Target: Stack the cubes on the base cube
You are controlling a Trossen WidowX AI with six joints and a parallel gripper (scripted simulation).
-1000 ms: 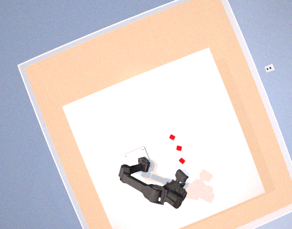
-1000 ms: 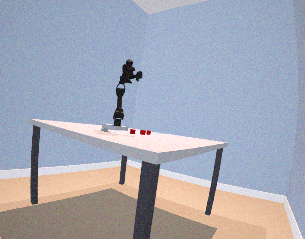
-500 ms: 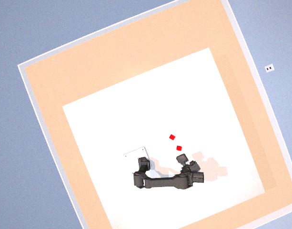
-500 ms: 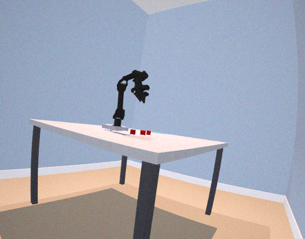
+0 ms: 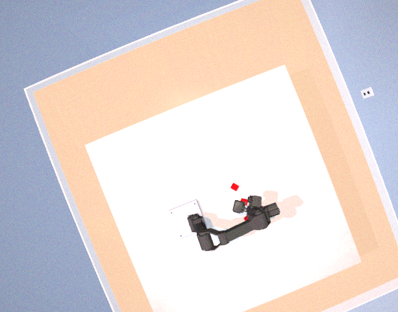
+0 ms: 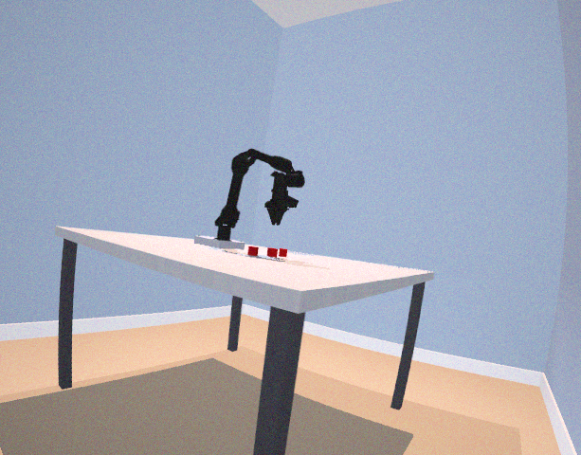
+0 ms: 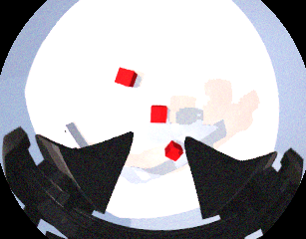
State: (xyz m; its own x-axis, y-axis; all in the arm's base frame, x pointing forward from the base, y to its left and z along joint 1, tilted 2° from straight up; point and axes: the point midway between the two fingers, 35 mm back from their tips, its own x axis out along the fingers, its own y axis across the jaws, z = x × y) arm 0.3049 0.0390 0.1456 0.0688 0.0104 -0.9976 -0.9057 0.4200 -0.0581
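Note:
Three similar red cubes stand apart on the table; I cannot tell by looks which is the fixed base. The far cube (image 5: pixel 234 186) (image 7: pixel 126 77) shows whole. The middle cube (image 5: pixel 243 201) (image 7: pixel 158 114) is partly covered by the gripper from above. The third cube (image 5: pixel 245 218) (image 7: pixel 173 150) is turned differently and mostly hidden under the arm in the top view. My gripper (image 6: pixel 276 225) (image 7: pixel 158 137) is partly open and empty, pointing down well above the cubes. In the wrist view the third cube shows between the fingertips, far below them.
The white table (image 5: pixel 178 141) (image 6: pixel 172 259) carries the arm's pale base plate (image 5: pixel 184 208) (image 6: pixel 205 240) on the left. The arm bends over from there, its forearm passing above the third cube. The shadow of the arm falls beside the cubes.

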